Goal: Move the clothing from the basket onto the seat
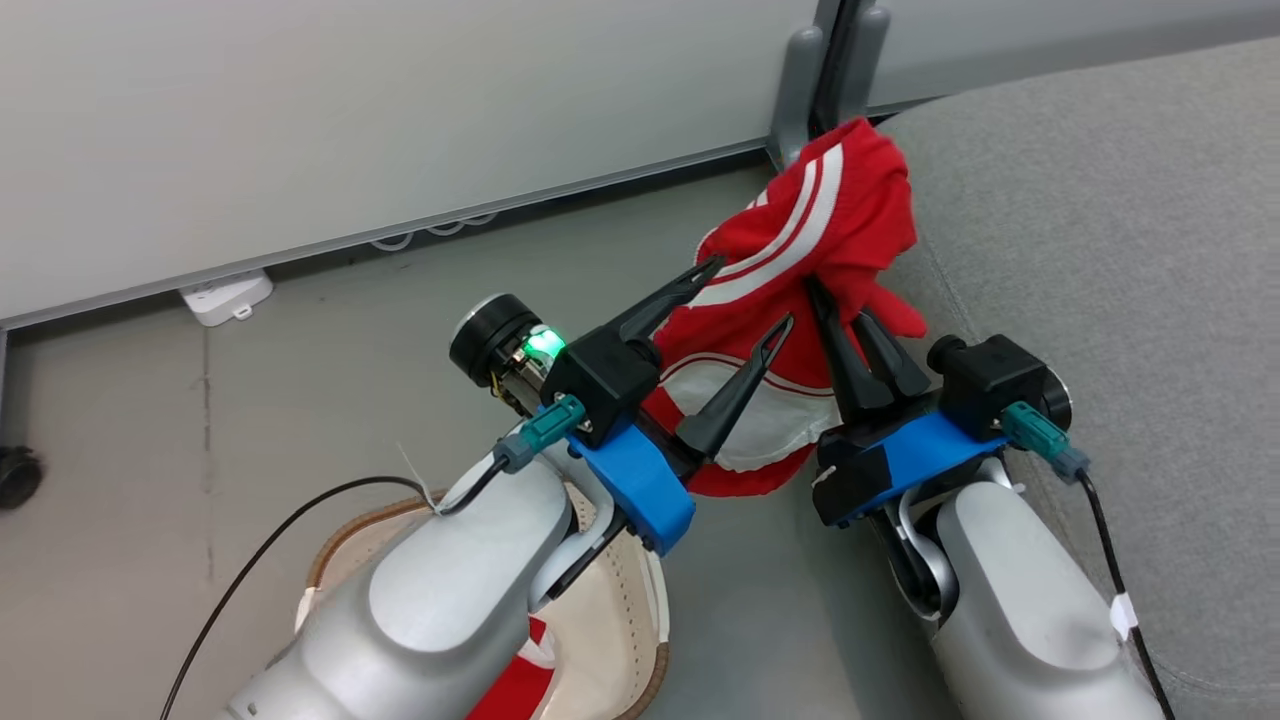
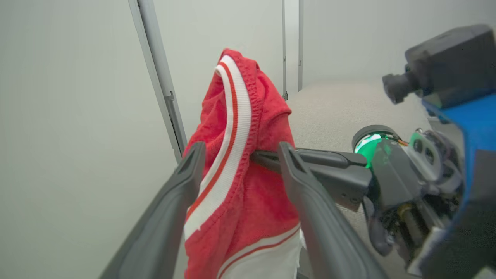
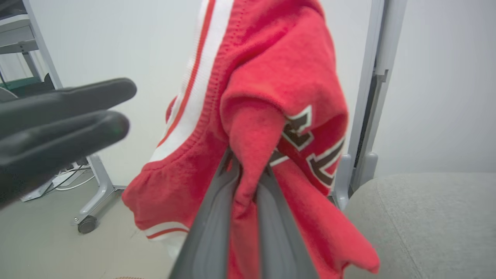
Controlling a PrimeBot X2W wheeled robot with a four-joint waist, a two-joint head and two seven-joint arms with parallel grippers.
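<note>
clothing [image 1: 800,250]: red garment with white stripes, hanging at upper centre of the head view, just beside the edge of the seat [image 1: 1100,250] at right.
right gripper [image 1: 838,300]: pressed together, pinching a fold of it.
left gripper [image 1: 750,292]: spread wide, fingers astride the cloth.
basket [image 1: 345,540]: lower left, seemingly holding more red fabric.

Silver-grey forearms [image 1: 455,590] are recorded. At each blue wrist bracket [image 1: 645,485], a teal connector [image 1: 548,425], black cable [image 1: 300,507] and tapered dark jaws are fitted.

The seat [image 1: 1100,250] lies open; a partition post [image 1: 800,90] flanks it.
</note>
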